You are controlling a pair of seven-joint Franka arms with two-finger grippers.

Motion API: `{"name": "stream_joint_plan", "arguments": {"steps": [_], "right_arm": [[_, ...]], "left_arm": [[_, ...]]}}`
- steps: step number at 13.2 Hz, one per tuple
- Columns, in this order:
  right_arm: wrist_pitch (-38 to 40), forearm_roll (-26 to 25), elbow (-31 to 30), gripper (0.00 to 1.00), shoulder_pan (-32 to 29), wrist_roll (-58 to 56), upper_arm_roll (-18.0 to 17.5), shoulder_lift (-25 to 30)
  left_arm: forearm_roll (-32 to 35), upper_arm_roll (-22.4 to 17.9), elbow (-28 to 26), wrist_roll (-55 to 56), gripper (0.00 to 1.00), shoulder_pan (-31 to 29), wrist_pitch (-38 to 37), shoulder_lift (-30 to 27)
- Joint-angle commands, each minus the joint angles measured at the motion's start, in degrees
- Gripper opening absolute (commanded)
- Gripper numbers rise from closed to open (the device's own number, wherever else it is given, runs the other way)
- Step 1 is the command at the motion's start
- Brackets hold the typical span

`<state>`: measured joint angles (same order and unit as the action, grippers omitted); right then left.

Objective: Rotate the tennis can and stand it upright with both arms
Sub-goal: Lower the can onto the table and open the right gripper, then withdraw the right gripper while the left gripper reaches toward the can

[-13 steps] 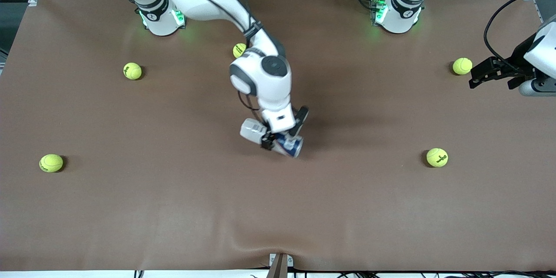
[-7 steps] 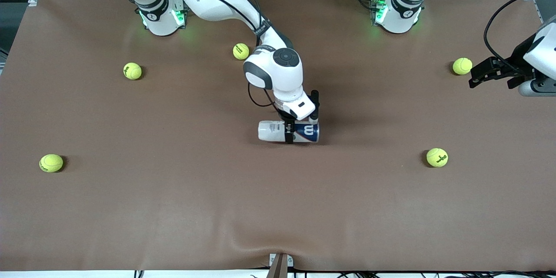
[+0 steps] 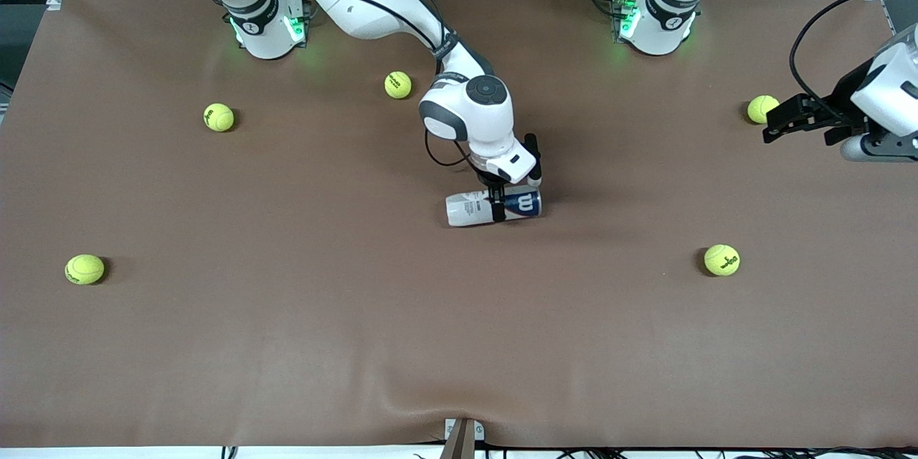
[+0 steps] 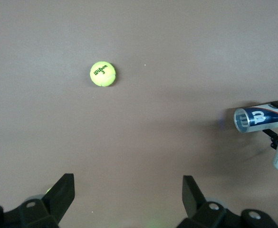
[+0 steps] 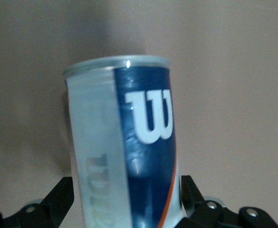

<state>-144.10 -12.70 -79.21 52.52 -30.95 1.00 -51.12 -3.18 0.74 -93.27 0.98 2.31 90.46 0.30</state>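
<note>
Front view: the slim clear plastic tennis can with a white and navy-blue label [image 3: 493, 205] lies on its side near the middle of the brown table [image 3: 287, 344], long axis running between the two arms' ends, navy end toward the left arm's end. The right pincer [image 3: 497, 206] comes down on the can at mid-length and is open around it. The left pincer [image 3: 771, 123] hangs over the table at the left arm's end, by a yellow-green tennis ball [image 3: 760, 109]; that arm is starting to move. Another ball [image 3: 721, 259] lies nearer the camera than the can, toward the left arm's end, well apart from it. Bare table surrounds the can; all table edges are well apart from it.

Left wrist view: left pincer [image 4: 128, 192] fingers are spread wide with nothing between them. The can [image 4: 257, 118] shows end-on, well apart, with a ball [image 4: 103, 74] on open table.

Right wrist view: the can [image 5: 124, 142] fills the gap of the right pincer [image 5: 127, 199]; both fingers stand open at its sides, its metal rim [image 5: 117, 64] pointing away from the wrist.
</note>
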Motion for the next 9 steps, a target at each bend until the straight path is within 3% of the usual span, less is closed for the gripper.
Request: {"name": "stream_joint_plan", "arguments": {"steps": [1, 3, 9], "right_arm": [[-0.04, -0.66, 0.28, 1.0, 0.3, -0.34, -0.48, 0.66], [4.94, -0.22, 0.37, 1.0, -0.05, -0.34, -2.4, 3.99], [25.41, 6.1, 0.72, 1.0, -5.75, -0.43, -2.41, 20.15]], "left_arm": [[-3.31, 0.05, 0.54, -0.27, 1.0, -0.2, -1.6, 1.37], [-5.69, 0.05, 0.37, -0.36, 1.0, -0.55, -2.65, 2.51], [-16.84, -0.3, -4.11, -1.33, 1.0, -3.45, -3.1, 4.45]]}}
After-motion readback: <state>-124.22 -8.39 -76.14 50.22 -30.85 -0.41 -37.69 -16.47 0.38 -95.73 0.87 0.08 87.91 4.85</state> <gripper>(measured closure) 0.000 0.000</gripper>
